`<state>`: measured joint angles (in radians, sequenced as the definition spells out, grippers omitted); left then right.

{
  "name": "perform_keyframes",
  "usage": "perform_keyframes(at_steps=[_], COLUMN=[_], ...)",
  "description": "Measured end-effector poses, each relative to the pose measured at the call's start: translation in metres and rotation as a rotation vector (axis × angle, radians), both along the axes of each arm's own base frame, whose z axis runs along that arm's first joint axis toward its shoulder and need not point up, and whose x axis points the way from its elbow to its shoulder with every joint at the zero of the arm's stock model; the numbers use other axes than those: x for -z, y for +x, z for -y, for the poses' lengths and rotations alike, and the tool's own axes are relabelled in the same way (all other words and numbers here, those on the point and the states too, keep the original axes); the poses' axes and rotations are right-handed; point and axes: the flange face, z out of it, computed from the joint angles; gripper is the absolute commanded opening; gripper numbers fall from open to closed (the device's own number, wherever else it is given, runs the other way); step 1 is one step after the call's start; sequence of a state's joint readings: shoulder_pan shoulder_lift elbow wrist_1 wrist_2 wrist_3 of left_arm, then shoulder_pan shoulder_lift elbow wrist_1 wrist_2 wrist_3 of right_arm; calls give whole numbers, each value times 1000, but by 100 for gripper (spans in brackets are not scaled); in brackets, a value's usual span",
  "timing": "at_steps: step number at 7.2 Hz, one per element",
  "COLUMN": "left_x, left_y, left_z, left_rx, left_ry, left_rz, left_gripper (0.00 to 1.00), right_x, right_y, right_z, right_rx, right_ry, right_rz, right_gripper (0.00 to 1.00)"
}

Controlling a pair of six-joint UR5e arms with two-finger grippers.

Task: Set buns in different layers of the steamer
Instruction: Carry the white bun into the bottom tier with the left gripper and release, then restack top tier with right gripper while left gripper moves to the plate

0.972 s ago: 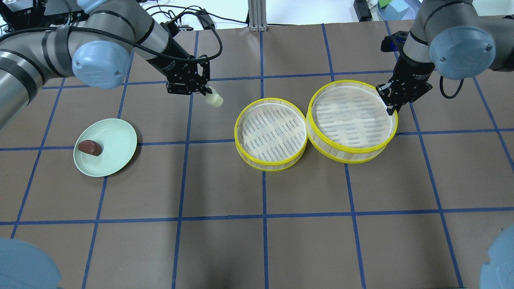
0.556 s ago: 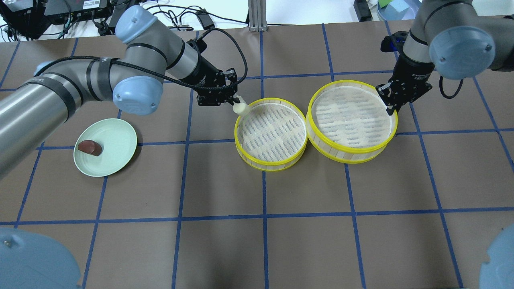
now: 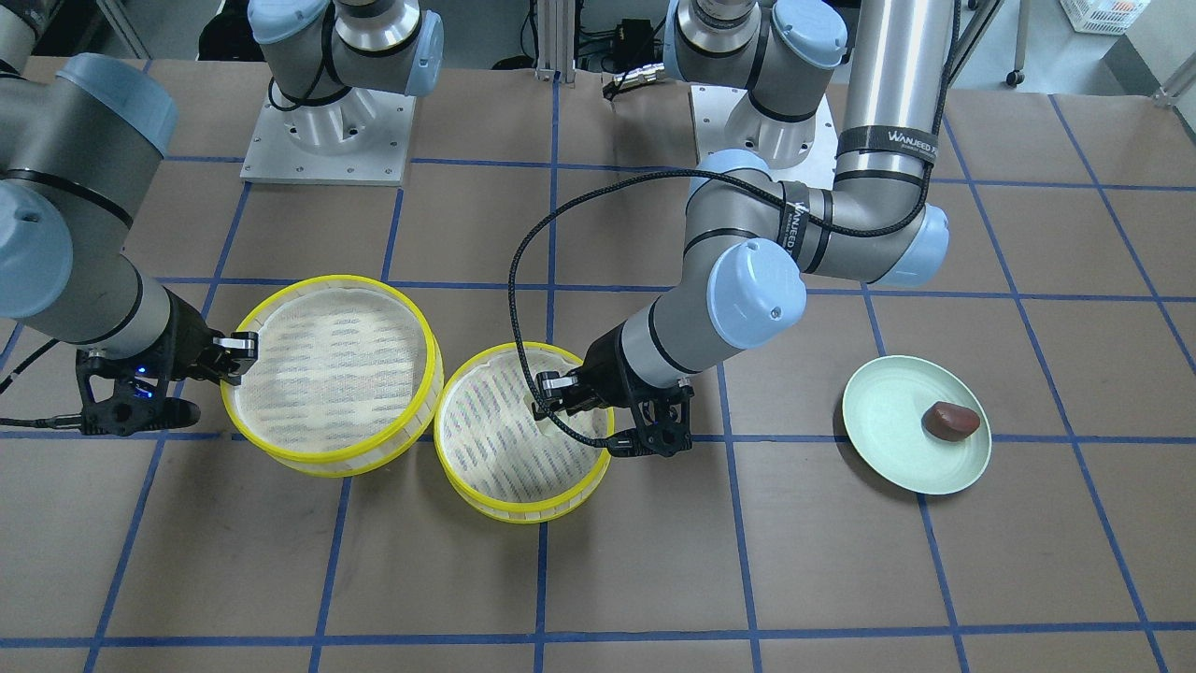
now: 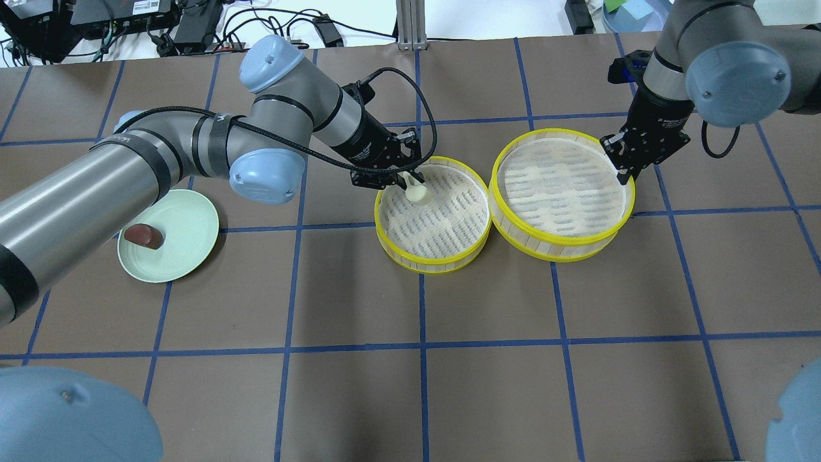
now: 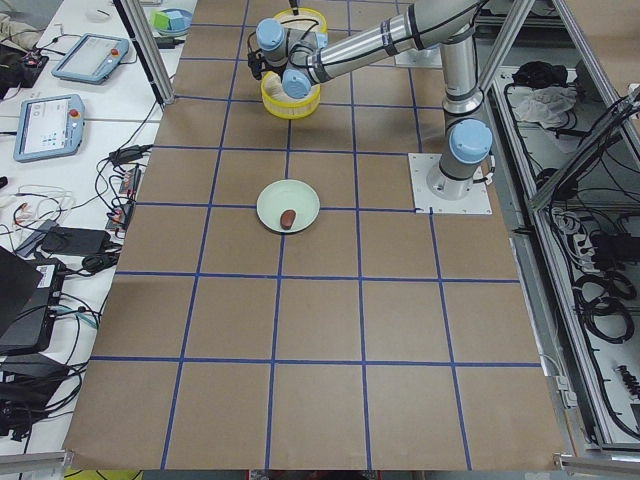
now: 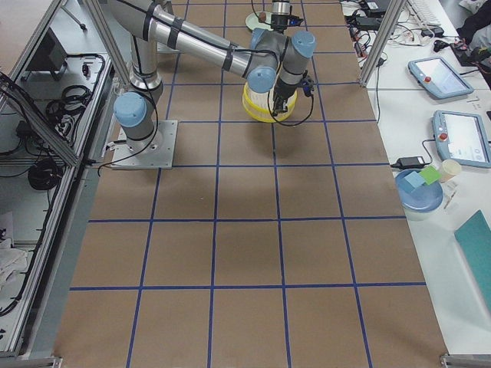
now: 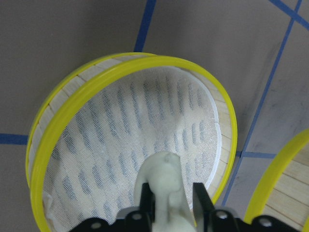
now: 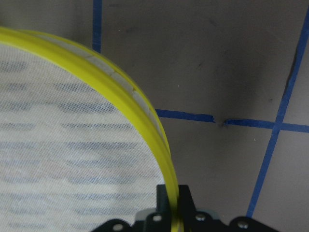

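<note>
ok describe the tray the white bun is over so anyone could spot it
On the gridded table sit two yellow-rimmed trays. It is the tray nearer the green plate, under the cream bun in the left pincer; the right pincer grips the other tray.

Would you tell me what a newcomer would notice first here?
The left gripper holds a cream-white bun over one steamer tray, mid-table. The right gripper pinches the rim of the second steamer tray beside it. A reddish-brown bun lies on a pale green plate at the robot's left.
</note>
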<state>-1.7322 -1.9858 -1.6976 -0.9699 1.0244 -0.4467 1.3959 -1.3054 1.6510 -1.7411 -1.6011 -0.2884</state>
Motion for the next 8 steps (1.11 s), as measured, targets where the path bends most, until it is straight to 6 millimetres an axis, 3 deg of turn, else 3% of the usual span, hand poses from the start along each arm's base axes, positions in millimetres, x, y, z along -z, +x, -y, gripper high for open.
perform_keyframes(at_steps=[3,5,6,8], left_x=[-11,-26,-37,-63], left_y=[-1,10,27,94], left_z=[1,8,19,39], left_rx=[2,11,35,51], left_ry=[-25,-79,-138,-207], left_rz=[-2,46,108,209], left_gripper=[100,99,100,100], right_x=[-1,-3,-4,-7], right_y=[2,7,15,48], right_z=[-1,-1,-2,-4], right_rx=[2,5,9,46], right_ry=[-1,-4,-8,-17], right_rz=[0,-3,-5,-22], right_gripper=[0,0,0,0])
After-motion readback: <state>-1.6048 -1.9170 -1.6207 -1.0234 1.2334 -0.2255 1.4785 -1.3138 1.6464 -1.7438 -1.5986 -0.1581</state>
